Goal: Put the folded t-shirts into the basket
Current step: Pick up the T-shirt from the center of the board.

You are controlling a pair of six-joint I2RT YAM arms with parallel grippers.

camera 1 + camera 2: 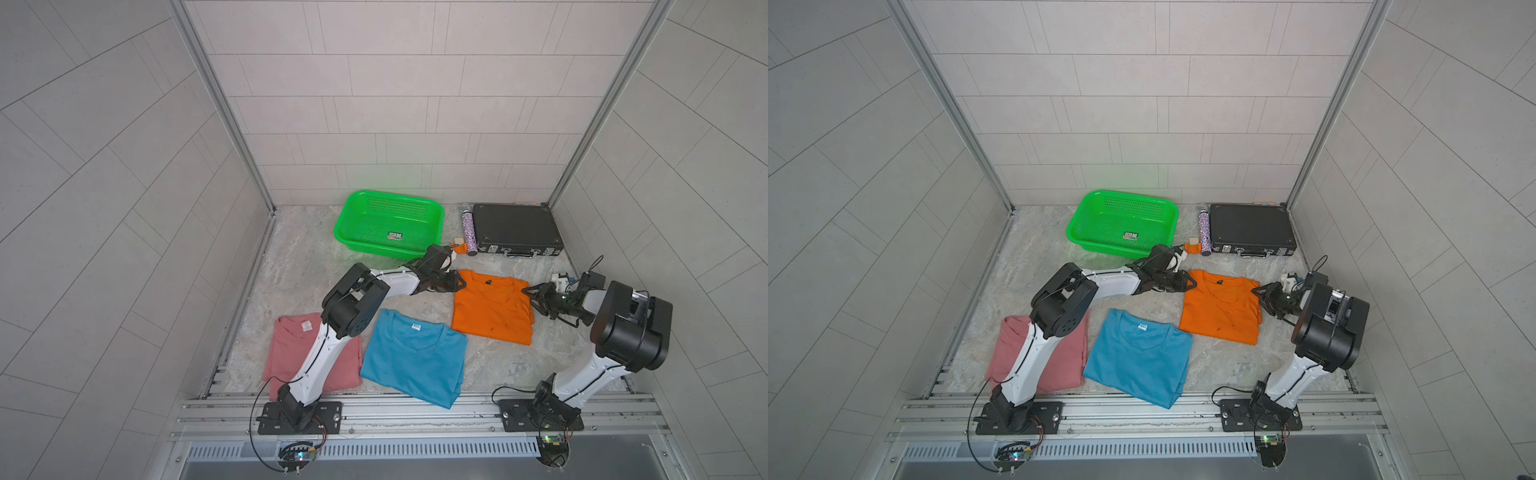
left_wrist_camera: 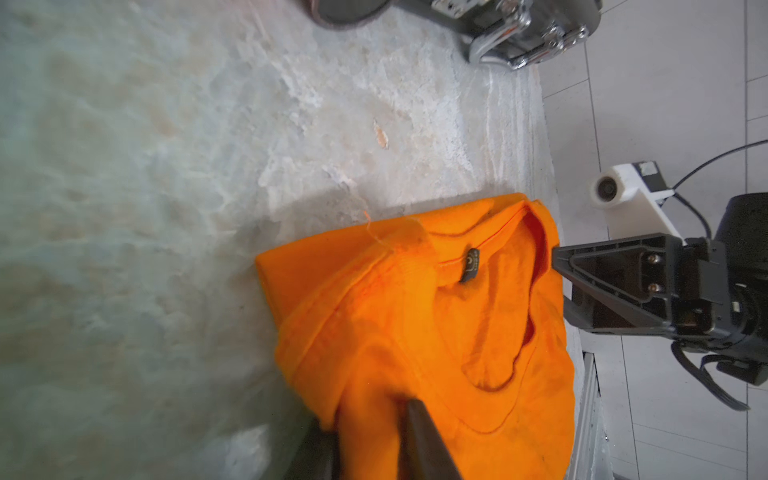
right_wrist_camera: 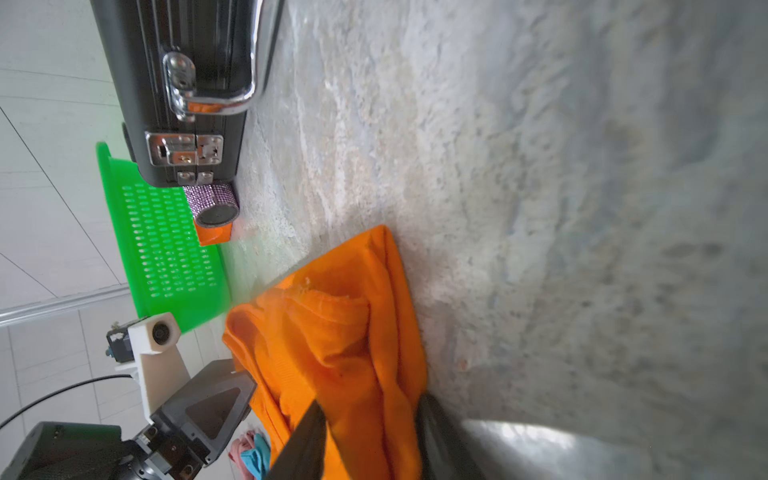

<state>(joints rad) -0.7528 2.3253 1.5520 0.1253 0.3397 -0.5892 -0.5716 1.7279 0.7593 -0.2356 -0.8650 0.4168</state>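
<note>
Presently the first pick is in hand. The dusty pink t-shirt (image 1: 291,357) lies flat at 7 o'clock of the empty green basket (image 1: 376,249), and the sky blue t-shirt (image 1: 413,361) lies at 6. The left gripper (image 1: 459,282) is nearly closed on the 10 o'clock corner of the orange t-shirt (image 1: 490,309), with cloth pinched between its fingers (image 2: 428,449). The right gripper (image 1: 530,293) likewise pinches the 2 o'clock edge between its fingers (image 3: 303,440). The next move, as judged, is a level joint lift toward 11 o'clock, clearing the basket rim.
</note>
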